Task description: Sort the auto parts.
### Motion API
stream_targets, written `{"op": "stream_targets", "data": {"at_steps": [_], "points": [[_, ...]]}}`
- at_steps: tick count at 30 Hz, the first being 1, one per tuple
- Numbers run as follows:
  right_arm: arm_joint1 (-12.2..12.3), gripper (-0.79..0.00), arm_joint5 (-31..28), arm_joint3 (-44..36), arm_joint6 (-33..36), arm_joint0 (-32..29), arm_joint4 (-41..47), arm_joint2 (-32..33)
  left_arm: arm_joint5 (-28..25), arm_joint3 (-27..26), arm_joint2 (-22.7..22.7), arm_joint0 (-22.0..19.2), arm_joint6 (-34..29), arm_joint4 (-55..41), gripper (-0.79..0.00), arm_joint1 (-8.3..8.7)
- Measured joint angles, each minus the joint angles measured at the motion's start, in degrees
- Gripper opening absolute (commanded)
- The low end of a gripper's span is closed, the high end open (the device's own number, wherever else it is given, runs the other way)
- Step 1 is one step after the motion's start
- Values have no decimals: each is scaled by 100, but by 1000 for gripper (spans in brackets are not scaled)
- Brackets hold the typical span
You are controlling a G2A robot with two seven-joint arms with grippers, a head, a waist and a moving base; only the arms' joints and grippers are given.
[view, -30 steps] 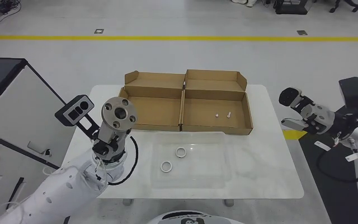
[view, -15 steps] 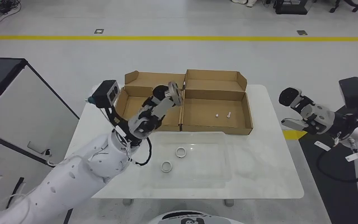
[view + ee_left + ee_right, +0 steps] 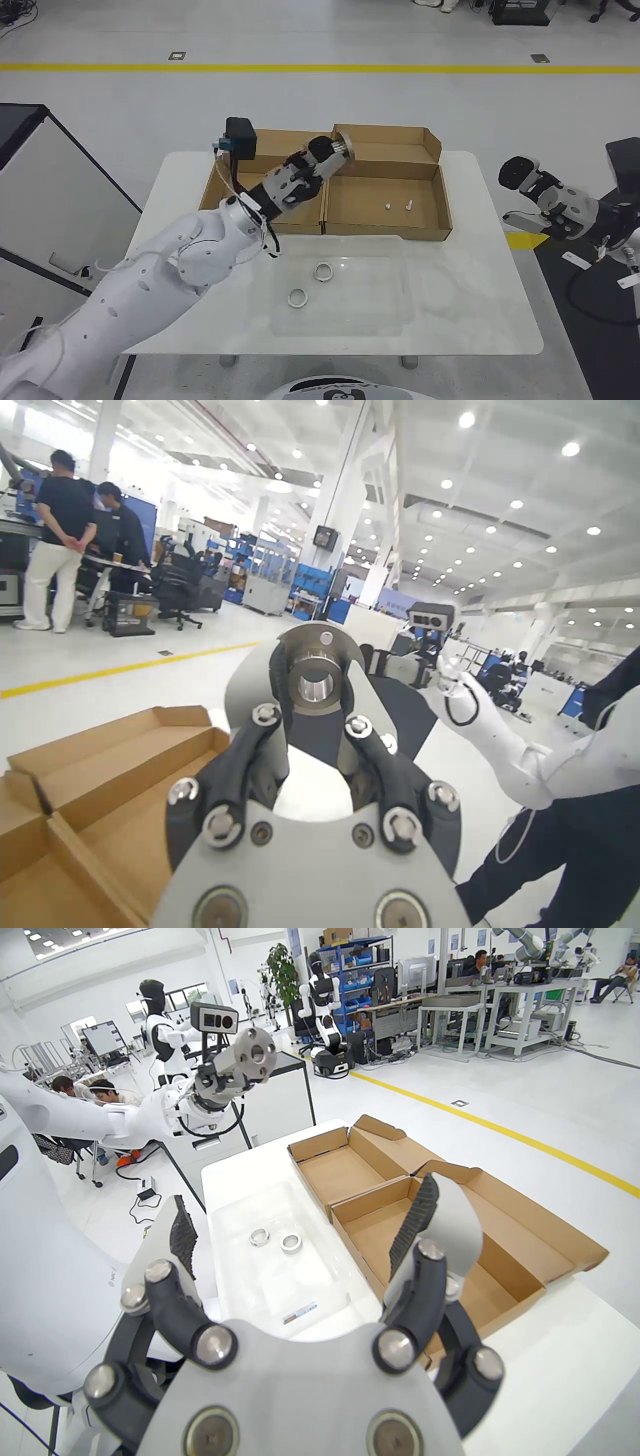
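One flanged metal hub (image 3: pixel 312 674) clamped in the left gripper (image 3: pixel 315 682), held above the cardboard boxes (image 3: pixel 380 192). Right gripper (image 3: pixel 305 1208) spread apart, beside the worktop (image 3: pixel 470 300).

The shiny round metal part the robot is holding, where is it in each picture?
Top view: the metal part sits over the back edge of the cardboard boxes, where the two meet.
Left wrist view: close up, clamped in the left tool.
Right wrist view: far off, raised high in the air.
Shared landmark: the cardboard boxes.

Overhead downward, wrists outward, seemingly sharing boxes (image 3: pixel 380 212)
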Motion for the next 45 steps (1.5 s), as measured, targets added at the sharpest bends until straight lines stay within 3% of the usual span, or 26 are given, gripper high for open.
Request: {"op": "stream_targets", "data": {"at_steps": [13, 21, 31, 45], "points": [[0, 0, 0, 0, 0, 0, 0, 0, 780, 867, 176, -494, -863, 662, -785, -363], [0, 0, 0, 0, 0, 0, 0, 0, 1167, 1420, 217, -610, -1300, 715, -785, -542], [0, 0, 0, 0, 0, 0, 0, 0, 1680, 2053, 292, -798, -1861, 1461, -785, -724], [0, 0, 0, 0, 0, 0, 0, 0, 1713, 2876, 608, -1190, -2662, 2529, -785, -1029]]}}
